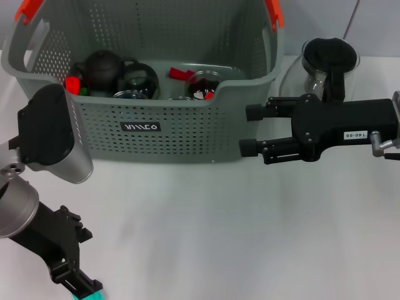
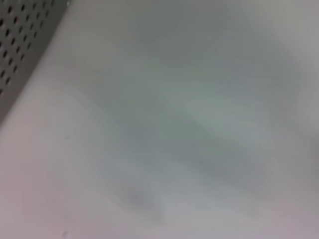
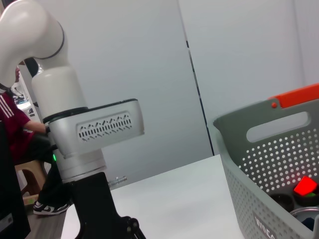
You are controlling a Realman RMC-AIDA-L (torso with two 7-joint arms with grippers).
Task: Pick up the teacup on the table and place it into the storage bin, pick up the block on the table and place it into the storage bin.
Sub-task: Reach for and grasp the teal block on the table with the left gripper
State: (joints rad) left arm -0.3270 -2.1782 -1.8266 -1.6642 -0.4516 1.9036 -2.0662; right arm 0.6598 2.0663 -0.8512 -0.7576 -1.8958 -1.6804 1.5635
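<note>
And here's the bin [image 1: 187, 134], filling the upper left and centre of the head view, its orange tabs [image 1: 31, 9] up at the top corners and the black label [image 1: 140, 127] on the near wall. Inside, a black teapot [image 1: 103, 67] sits at the left, glass pieces [image 1: 140, 84] beside it, and red bits show: one [image 1: 74, 84] at the left by the teapot, another [image 1: 181, 74] nearer the middle, plus a round glassy item with red and black [image 1: 203, 87] by the front dip in the rim. Which of these is the teacup or the block, I cannot tell.

Right gripper [image 1: 249, 130] comes in from the right edge of the head view, level, at mid height, just beside the bin's right front corner. Its two fingers [image 1: 253, 112] are spread apart with nothing between them, tips pointing toward the bin wall. Behind it, upper right, stands a glass pot [image 1: 328, 62] with a black handle, on the white table [image 1: 219, 231].

Left arm sits low in the lower left of the head view, its gripper [image 1: 78, 284] right at the bottom edge with a teal tip showing; it is open. The left wrist view gives only blurred table and a slice of bin wall [image 2: 20, 35] in its corner. The right wrist view catches the left arm [image 3: 84, 129] across the table and the bin's end [image 3: 279, 164], a red piece [image 3: 305, 186] glowing inside.
</note>
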